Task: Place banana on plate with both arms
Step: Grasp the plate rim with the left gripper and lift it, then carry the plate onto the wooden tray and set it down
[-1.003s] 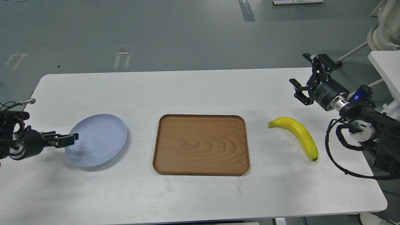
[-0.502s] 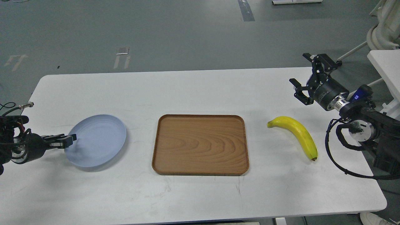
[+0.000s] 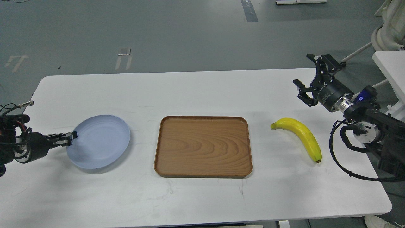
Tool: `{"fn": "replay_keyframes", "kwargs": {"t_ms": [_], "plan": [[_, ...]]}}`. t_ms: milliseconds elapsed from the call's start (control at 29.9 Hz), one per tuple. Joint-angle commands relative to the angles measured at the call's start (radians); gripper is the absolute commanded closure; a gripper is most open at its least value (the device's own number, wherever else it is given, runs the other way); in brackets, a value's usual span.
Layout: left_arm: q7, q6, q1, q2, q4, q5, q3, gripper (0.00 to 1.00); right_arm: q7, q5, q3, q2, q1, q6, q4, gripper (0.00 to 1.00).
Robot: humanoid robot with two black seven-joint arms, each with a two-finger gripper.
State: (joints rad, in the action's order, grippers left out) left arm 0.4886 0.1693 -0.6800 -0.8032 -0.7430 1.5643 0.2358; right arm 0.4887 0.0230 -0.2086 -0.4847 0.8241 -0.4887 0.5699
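The pale blue plate (image 3: 101, 141) lies at the table's left, a little tilted, with a shadow under its near edge. My left gripper (image 3: 70, 137) comes in from the left and is shut on the plate's left rim. The yellow banana (image 3: 300, 134) lies on the table at the right, brown tip toward the front. My right gripper (image 3: 302, 69) is open and empty, held above the table behind and slightly right of the banana.
A rectangular brown wooden tray (image 3: 203, 145) sits mid-table between plate and banana. The white table (image 3: 196, 91) ends at a front edge and rounded corners. A white stand (image 3: 390, 68) is at the far right.
My left arm has stayed in about the same place and its gripper has closed on the plate's rim; the plate has shifted a little. The right arm and banana have not moved.
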Motion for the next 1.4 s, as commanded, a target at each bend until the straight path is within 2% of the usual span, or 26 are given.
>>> {"fn": "replay_keyframes", "kwargs": {"t_ms": [0, 234, 334, 435, 635, 803, 936, 1204, 1371], "plan": [[0.000, 0.007, -0.070, -0.008, -0.076, 0.003, -0.001, 1.00, 0.000, 0.000, 0.000, 0.000, 0.001, 0.000, 0.001, 0.00], [0.000, 0.054, -0.202, -0.002, -0.251, 0.025, -0.013, 1.00, 0.000, 0.000, 0.000, -0.005, 0.001, 0.000, -0.001, 0.00], [0.000, 0.104, -0.288, 0.077, -0.303, 0.043, -0.067, 1.00, 0.000, 0.000, 0.000, -0.008, 0.001, 0.000, -0.001, 0.00], [0.000, 0.116, -0.341, 0.160, -0.305, 0.068, -0.125, 1.00, 0.000, 0.000, 0.000, -0.006, 0.000, 0.000, -0.001, 0.00], [0.000, 0.134, -0.386, 0.372, -0.210, 0.076, -0.177, 1.00, 0.000, 0.000, 0.000, -0.006, 0.001, 0.000, -0.002, 0.00], [0.000, 0.157, -0.383, 0.524, -0.067, 0.076, -0.190, 1.00, 0.000, 0.000, 0.000, -0.014, 0.001, 0.000, -0.001, 0.00], [0.000, 0.157, -0.379, 0.570, 0.022, 0.069, -0.245, 1.00, 0.000, 0.000, 0.000, -0.018, 0.001, 0.000, -0.002, 0.00], [0.000, 0.151, -0.368, 0.633, 0.137, 0.065, -0.247, 1.00, 0.000, 0.000, 0.000, -0.018, 0.001, 0.000, -0.002, 0.00], [0.000, 0.151, -0.366, 0.642, 0.160, 0.059, -0.253, 1.00, 0.000, 0.000, 0.000, -0.020, 0.000, 0.000, -0.001, 0.00]]}}
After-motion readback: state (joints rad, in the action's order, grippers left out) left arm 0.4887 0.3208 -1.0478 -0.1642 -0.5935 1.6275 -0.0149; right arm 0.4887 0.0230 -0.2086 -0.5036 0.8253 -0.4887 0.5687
